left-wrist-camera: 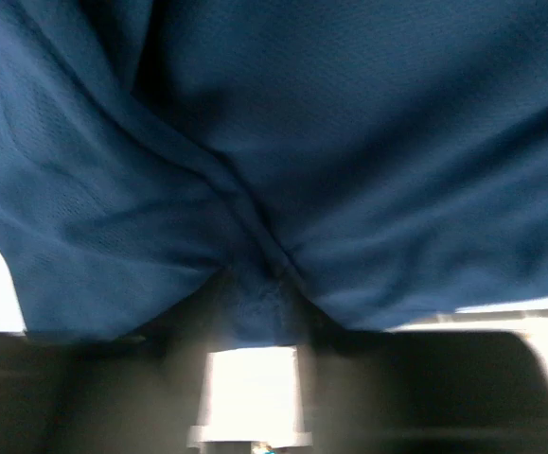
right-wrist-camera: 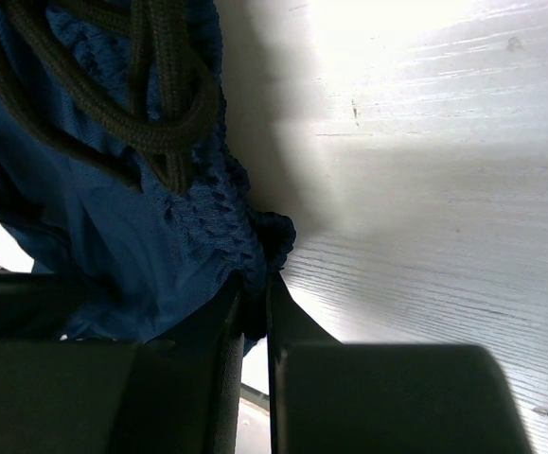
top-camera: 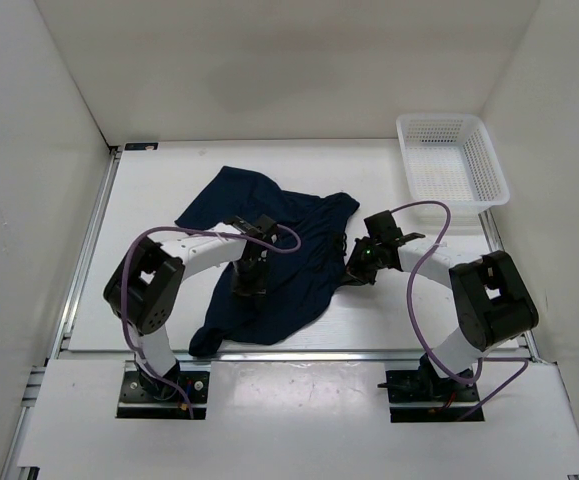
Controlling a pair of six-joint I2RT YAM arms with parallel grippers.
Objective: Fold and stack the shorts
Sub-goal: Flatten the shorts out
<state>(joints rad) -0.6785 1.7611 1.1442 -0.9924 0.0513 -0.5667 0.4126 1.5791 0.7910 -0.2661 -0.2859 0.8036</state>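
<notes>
The dark navy shorts (top-camera: 279, 250) lie spread and rumpled on the white table, between my two arms. My left gripper (top-camera: 246, 288) sits on the cloth near its middle and is closing on a fold of the shorts (left-wrist-camera: 255, 293). My right gripper (top-camera: 357, 272) is at the shorts' right edge, shut on the gathered elastic waistband (right-wrist-camera: 255, 274). A dark drawstring (right-wrist-camera: 150, 85) loops over the waistband in the right wrist view. Both grippers are low, close to the table.
A white plastic mesh basket (top-camera: 452, 160) stands at the back right corner. White walls enclose the table on the left, back and right. Bare white table (right-wrist-camera: 444, 189) lies to the right of the waistband.
</notes>
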